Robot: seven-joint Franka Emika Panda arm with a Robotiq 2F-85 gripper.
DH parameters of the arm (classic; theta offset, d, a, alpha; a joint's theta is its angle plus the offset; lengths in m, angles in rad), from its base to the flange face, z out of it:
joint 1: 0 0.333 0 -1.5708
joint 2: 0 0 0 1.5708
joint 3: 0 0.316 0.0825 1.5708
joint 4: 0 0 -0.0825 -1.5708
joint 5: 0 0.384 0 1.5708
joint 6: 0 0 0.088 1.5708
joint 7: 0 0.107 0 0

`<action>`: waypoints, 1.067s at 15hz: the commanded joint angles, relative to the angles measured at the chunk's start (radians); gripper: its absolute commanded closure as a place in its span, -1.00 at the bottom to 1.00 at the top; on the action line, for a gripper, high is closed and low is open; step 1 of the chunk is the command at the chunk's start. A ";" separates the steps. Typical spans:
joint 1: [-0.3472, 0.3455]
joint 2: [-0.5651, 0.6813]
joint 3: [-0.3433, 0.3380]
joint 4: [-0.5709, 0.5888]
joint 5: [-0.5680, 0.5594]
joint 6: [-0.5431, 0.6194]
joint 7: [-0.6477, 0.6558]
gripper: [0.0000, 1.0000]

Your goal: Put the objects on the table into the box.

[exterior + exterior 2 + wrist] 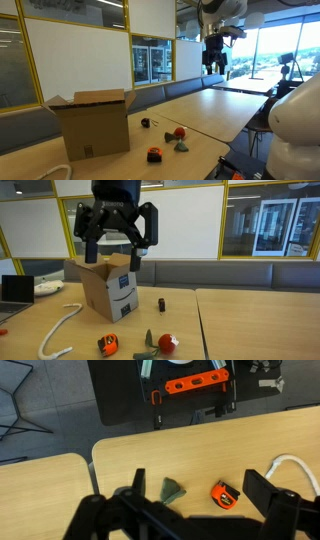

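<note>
- On the tabletop [220, 105]: red-and-green item [167, 341], orange-and-black item [108, 342], small dark item [163, 304], white cord [60, 330]; all outside the box [112, 292].
- Claw [118, 252]: spread, empty, high above the items.
- Step in hand, as judged: opening approach.
- Next move: descend onto one item, pinch it.

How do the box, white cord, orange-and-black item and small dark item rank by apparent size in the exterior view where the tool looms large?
In an exterior view, largest first:
1. box
2. white cord
3. orange-and-black item
4. small dark item, though it lies farther from the camera, so this is unsure.
</note>
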 commanded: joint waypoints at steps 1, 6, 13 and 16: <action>-0.004 0.001 0.003 0.005 0.001 -0.002 -0.002 -1.00; -0.004 -0.002 0.002 0.011 0.001 -0.002 -0.002 -1.00; -0.009 0.053 0.064 -0.108 0.042 0.312 0.182 -1.00; -0.022 0.137 0.105 -0.158 0.081 0.469 0.364 -1.00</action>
